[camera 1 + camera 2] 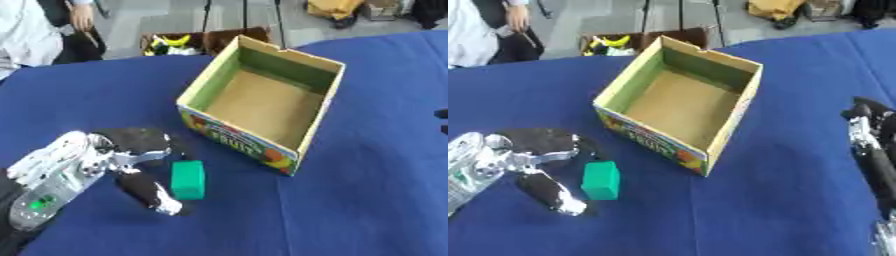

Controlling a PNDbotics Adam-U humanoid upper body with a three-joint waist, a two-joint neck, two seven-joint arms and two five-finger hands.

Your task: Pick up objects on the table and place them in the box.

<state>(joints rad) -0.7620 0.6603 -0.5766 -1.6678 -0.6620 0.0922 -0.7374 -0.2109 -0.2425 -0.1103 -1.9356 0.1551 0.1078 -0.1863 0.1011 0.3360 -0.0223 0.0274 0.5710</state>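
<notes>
So I was standing there watching, and the left robot hand [131, 150] was down on the blue counter [367, 200], just to the near-left of the box [302, 145]. The green block [187, 180] sat on the cloth a little in front of the box's printed wall, close but not touching it. The robot hand had it bracketed: its thumb was just off the block's near-left corner, fingers spread above it, so pretty wide apart and not wrapped round anything. Nothing was lifted; the block was flat on the counter.

The box looked bare inside, just brown cardboard floor and green inner walls, so I'd say they were at step 1, the pick.

The right robot hand [868, 145] hung off to the right of the box, well apart from it, fingers straight and idle as far as I could tell.

My guess for the next move: pinch the fingers in on the block, lift it above the near wall, carry it up-right over the opening and let go. That wall was tall, so clearance would matter.
</notes>
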